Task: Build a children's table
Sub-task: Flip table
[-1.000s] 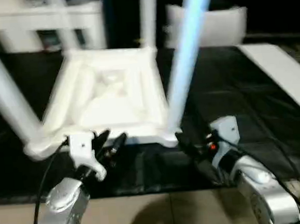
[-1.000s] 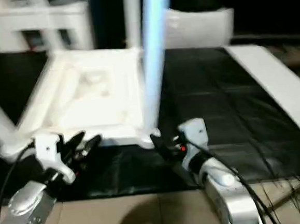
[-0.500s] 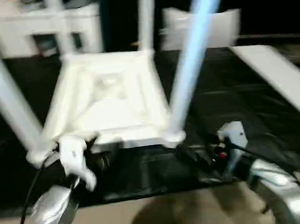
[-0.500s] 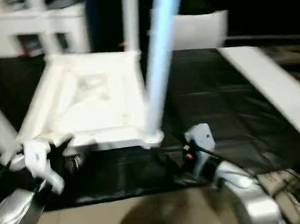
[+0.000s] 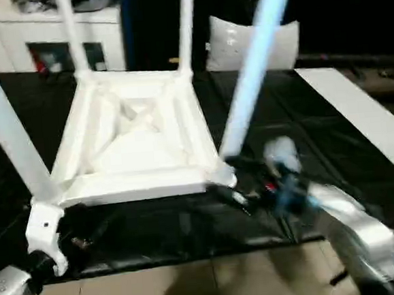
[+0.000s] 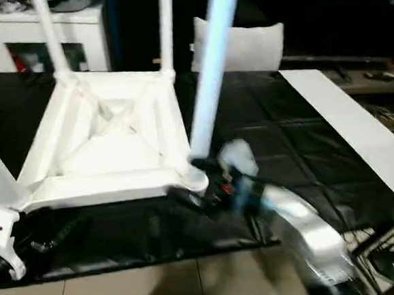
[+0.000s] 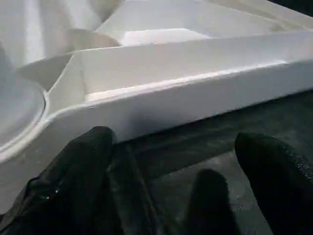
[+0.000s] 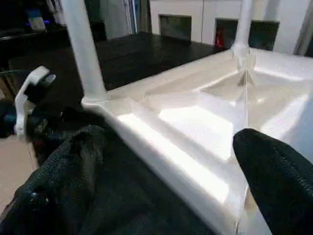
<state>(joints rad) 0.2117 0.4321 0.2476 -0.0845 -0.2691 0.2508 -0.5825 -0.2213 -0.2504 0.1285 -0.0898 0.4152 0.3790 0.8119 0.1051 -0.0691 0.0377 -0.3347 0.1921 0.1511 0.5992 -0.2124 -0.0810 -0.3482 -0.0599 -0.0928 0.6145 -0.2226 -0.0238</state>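
The right gripper (image 6: pixel 199 188) sits at the near right corner of the tabletop (image 5: pixel 132 142), its black fingers (image 8: pixel 274 181) spread wide, with the corner's rim between them and nothing clamped. Beside one finger the rim runs on to the near left corner, where a leg (image 8: pixel 83 54) stands up from its socket.

The left gripper (image 7: pixel 181 196) is low at the near left corner, just short of the near rim. Its fingers (image 7: pixel 83 161) are wide apart over the black mat (image 5: pixel 297 119), close to the rim's outer wall but not gripping it. From the head, the white bracket of the left wrist (image 5: pixel 45 234) shows right beneath that corner.

The tabletop lies upside down on the mat, toward its near left part, X-ribs facing up. All four legs stand in the corner sockets: the near left leg (image 5: pixel 8 131) leans out toward the left, the near right leg (image 5: pixel 252 68) rises beside the right gripper and leans right, and the far left leg (image 5: pixel 70 34) and far right leg (image 5: pixel 186 25) rise at the back corners.

A white cabinet (image 5: pixel 52 39) stands behind the mat's far left edge. A white cushion-like piece (image 5: pixel 253 40) sits at the far edge, right of the tabletop. A long white board (image 5: pixel 362 117) lies along the mat's right side. Tan floor (image 5: pixel 194 284) shows below the mat's near edge.
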